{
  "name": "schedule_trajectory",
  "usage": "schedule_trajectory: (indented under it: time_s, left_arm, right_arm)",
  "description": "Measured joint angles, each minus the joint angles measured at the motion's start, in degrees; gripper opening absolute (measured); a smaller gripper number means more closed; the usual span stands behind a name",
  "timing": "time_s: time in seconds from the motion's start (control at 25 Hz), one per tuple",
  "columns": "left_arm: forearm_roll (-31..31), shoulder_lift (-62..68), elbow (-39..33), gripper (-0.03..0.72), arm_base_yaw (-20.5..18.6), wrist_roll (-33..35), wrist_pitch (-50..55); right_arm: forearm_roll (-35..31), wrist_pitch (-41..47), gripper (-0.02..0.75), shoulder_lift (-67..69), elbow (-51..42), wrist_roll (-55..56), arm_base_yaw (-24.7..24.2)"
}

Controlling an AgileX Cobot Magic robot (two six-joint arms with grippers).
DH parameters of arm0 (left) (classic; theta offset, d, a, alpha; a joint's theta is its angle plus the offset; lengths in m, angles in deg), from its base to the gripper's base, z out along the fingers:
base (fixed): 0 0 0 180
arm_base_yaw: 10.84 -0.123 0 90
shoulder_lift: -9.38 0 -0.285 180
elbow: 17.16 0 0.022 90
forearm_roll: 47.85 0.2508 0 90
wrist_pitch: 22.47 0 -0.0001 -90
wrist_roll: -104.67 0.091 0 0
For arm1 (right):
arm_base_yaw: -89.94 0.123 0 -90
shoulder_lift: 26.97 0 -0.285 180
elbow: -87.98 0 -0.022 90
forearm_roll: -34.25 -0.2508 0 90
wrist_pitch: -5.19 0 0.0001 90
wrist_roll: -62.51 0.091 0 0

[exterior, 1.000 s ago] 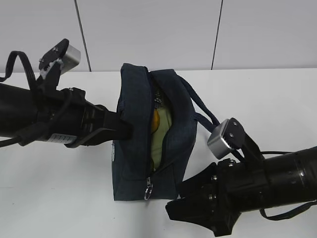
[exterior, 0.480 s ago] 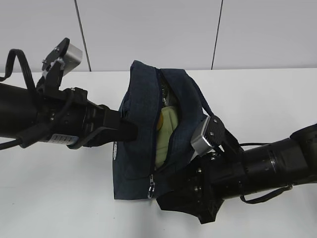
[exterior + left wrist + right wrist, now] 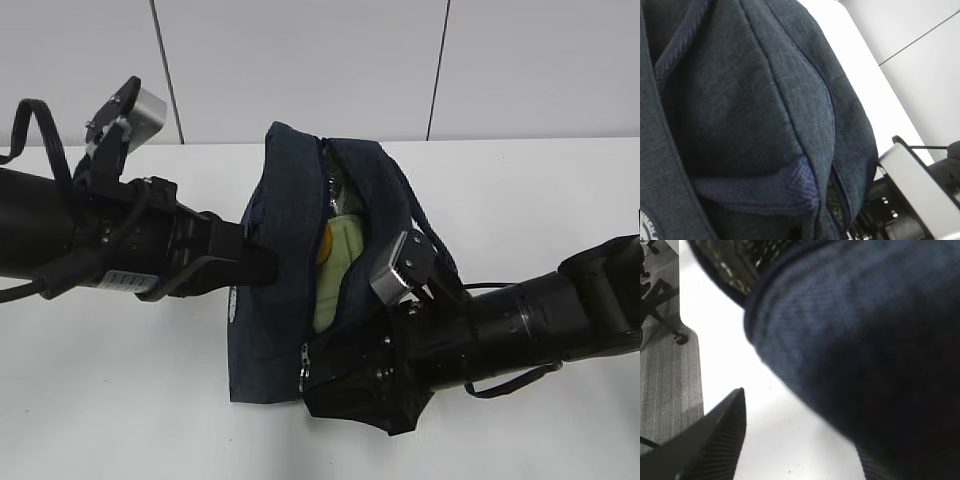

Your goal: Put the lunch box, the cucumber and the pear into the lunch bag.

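In the exterior view, the lunch bag [image 3: 290, 270] stands on the white table [image 3: 120, 400] with its zipper parted; inside the opening lie the pale green lid of the lunch box [image 3: 335, 265] and the yellow-orange pear [image 3: 322, 245] against it, while the cucumber cannot be made out. The left wrist view shows mostly navy bag fabric, and the left gripper [image 3: 255, 262], pressed to the bag's left wall, is shut. The right wrist view shows one dark finger [image 3: 705, 440] standing clear of the bag's lower corner, placing the right gripper [image 3: 345, 385] with its jaws apart.

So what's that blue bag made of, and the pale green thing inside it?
The lunch bag looks like woven fabric, matte navy: the left wrist view shows a textile weave and stitched seams. The lunch box lid looks like smooth pale-green plastic, probably; only a strip shows through the opening.
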Motion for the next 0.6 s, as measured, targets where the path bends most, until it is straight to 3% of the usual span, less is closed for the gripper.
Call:
schedule_trajectory:
  time_s: [0.6]
  left_arm:
    - [-2.53,0.00,0.00,-0.015,0.00,1.30,3.63]
  right_arm:
    - [0.37,-3.03,0.531,1.59,2.93,0.34,1.10]
